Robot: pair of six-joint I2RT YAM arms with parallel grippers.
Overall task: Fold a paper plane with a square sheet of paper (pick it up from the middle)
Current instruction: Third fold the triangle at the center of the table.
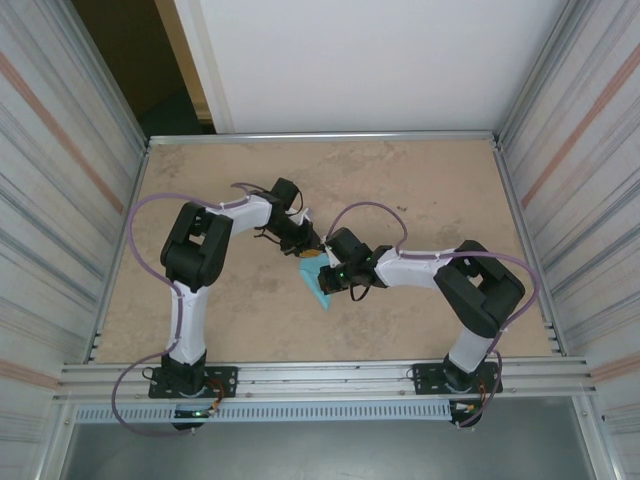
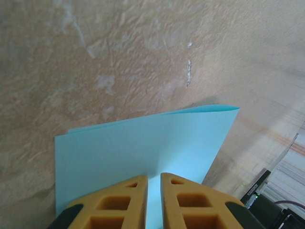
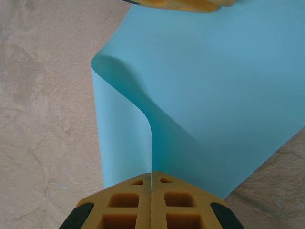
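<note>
Item: sheet of paper [image 1: 318, 288], light blue, matte, unmarked. It is partly folded. The left wrist view shows two layers [image 2: 143, 148], the upper edges nearly aligned and the far right corner slightly open. The right wrist view shows one flap [image 3: 228, 86] bowed up in a soft curl rather than pressed flat; no sharp crease is visible there.

Location: held at mid-table [image 1: 420, 180], between the two arms and slightly left of centre.

Orientation: from above the sheet reads as a narrow strip. Its long axis runs from the grippers down toward the near edge, leaning slightly right and ending in a pointed lower corner.

Left gripper [image 1: 308, 245]: over the sheet, not clamped on it, with a small gap between the fingers and paper showing through it [image 2: 154, 177].

Right gripper [image 1: 328, 268]: fingers fully together, pinching the curled edge [image 3: 151, 174]. A left finger [image 3: 181, 4] sits on the sheet's far edge.
</note>
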